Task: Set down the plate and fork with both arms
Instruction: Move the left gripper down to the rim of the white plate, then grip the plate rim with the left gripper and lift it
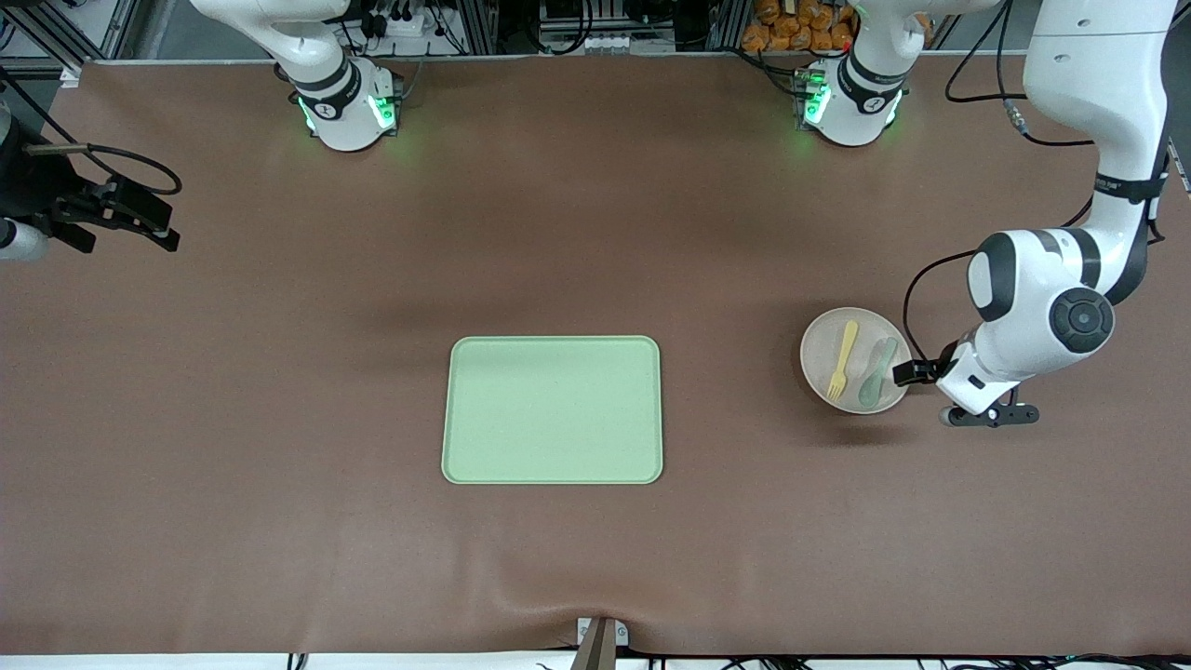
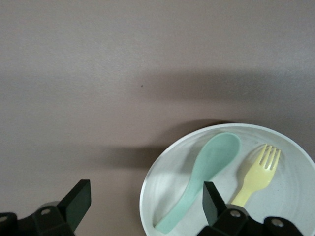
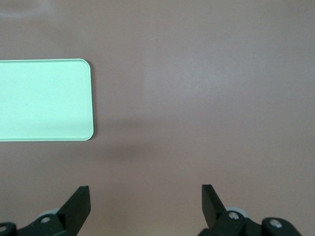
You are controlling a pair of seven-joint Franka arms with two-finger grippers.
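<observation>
Tabletop (image 1: 279,558) is brown, carrying the green tray (image 1: 553,409) at its middle, nothing on it. We read the tray as the likely target.

Left arm (image 1: 1042,307) reaches down at its own end of the tabletop. Left end effector (image 2: 142,204) is released, fingers spread wide, holding nothing; it is still above the rim of the plate (image 1: 823,358), on the side away from the tray. In the left wrist view one finger (image 2: 212,199) is over the plate interior and the other is out over bare tabletop, so the rim lies between them. Contact with the rim: none.

Right arm waits at its end of the tabletop. Right end effector (image 3: 145,204) is also released and empty, over bare brown surface, tray well apart from it.

Plate is well apart from the tray, toward the left arm's end. Fork (image 1: 843,359) lies in the plate, tines toward the front camera, just beside the grey-green spoon (image 1: 876,372), which is the one nearer the left end effector.

Step in hand, we judge: pinch the plate rim. To do it well we'd:
- close on the rim only, inner finger clear of the spoon
- lift level so the fork doesn't slide
- leave the fork side open for the right end effector
</observation>
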